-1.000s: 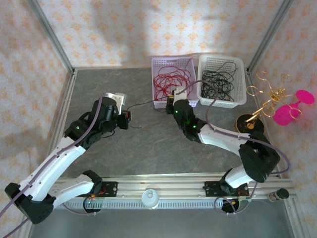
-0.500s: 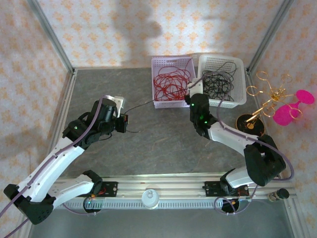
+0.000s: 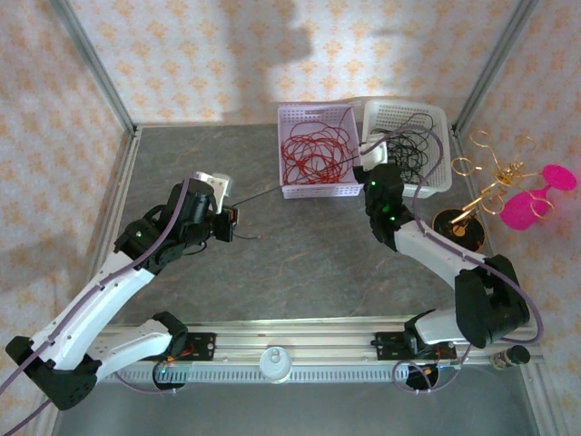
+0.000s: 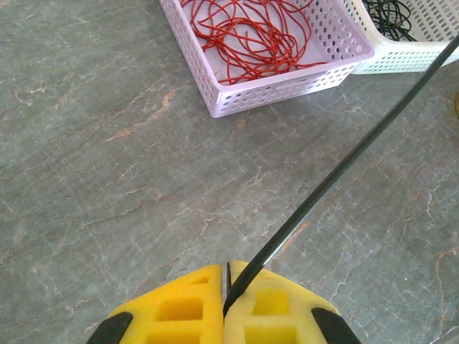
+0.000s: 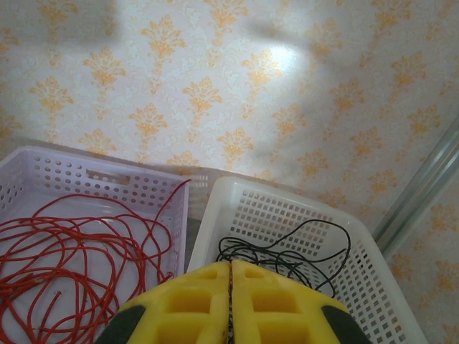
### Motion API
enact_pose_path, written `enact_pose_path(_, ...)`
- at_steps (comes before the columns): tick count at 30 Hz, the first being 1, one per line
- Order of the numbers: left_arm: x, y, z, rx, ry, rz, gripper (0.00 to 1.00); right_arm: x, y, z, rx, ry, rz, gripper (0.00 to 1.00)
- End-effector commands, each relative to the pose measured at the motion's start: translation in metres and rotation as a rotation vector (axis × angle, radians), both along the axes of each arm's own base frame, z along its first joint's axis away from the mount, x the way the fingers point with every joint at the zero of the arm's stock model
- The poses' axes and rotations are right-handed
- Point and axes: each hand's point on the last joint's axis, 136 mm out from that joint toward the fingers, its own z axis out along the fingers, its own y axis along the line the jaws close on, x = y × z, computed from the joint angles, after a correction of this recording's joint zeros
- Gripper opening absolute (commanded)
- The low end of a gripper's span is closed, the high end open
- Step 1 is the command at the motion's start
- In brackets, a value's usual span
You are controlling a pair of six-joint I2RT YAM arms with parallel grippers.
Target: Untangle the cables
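Walls [image 5: 215,72] papered in an orange pattern enclose us, over a grey marbled table [image 4: 107,179]. Just ahead of our right gripper [image 5: 230,269] sit a lilac basket [image 5: 72,161] of red cables [image 5: 72,236] and a white basket [image 5: 287,215] of black coils [image 5: 247,254]. Our left gripper [image 4: 226,276] clamps a taut black cable [image 4: 337,172], which runs to the right gripper's pressed-together pads.

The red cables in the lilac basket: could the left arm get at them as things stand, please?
Probably not yet: the left gripper is shut on a black cable. The lilac basket is open-topped and the red cables lie uncovered.
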Motion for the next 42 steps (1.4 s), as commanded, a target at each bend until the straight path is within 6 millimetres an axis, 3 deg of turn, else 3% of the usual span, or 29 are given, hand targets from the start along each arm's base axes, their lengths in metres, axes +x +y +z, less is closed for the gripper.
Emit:
enact_pose_path(1, -0.010, 0.029, -0.011, 0.110, 0.047, 0.074, 0.00, 0.003, -0.054, 0.022, 0.019, -0.026, -0.188, 0.32)
enact_pose_path(2, -0.009, 0.027, -0.011, 0.102, 0.046, 0.069, 0.00, 0.004, -0.052, 0.020, 0.036, 0.001, -0.179, 0.49)
enact_pose_path(3, -0.007, 0.025, -0.010, 0.092, 0.042, 0.067, 0.00, 0.006, -0.049, 0.018, 0.056, 0.033, -0.161, 0.59)
enact_pose_path(5, -0.004, 0.021, -0.009, 0.080, 0.036, 0.060, 0.00, 0.008, -0.041, 0.007, 0.104, 0.129, -0.123, 0.70)
enact_pose_path(9, 0.004, 0.019, -0.008, 0.097, 0.017, 0.062, 0.00, 0.004, -0.029, -0.017, 0.158, 0.299, -0.075, 0.74)
enact_pose_path(15, 0.016, 0.022, -0.003, 0.150, -0.001, 0.079, 0.00, -0.016, -0.021, -0.001, 0.256, 0.322, 0.005, 0.80)
enact_pose_path(20, 0.029, 0.045, 0.005, 0.243, -0.058, 0.197, 0.00, -0.023, -0.038, 0.001, 0.185, 0.329, -0.071, 0.83)
enact_pose_path(23, 0.038, 0.058, 0.007, 0.311, -0.084, 0.264, 0.00, -0.029, -0.032, 0.002, 0.195, 0.337, -0.030, 0.83)
enact_pose_path(28, 0.050, 0.045, 0.008, 0.311, -0.079, 0.227, 0.00, -0.052, 0.020, 0.013, 0.195, 0.354, 0.321, 0.79)
enact_pose_path(31, 0.053, 0.041, 0.009, 0.323, -0.072, 0.200, 0.00, -0.075, 0.047, 0.007, 0.083, 0.358, 0.530, 0.78)
enact_pose_path(37, 0.047, 0.023, 0.009, 0.301, -0.044, 0.090, 0.00, -0.137, 0.129, 0.020, 0.058, 0.191, 1.052, 0.79)
enact_pose_path(42, 0.041, 0.011, 0.009, 0.293, -0.032, 0.029, 0.00, -0.163, 0.189, 0.031, 0.088, 0.153, 1.302, 0.79)
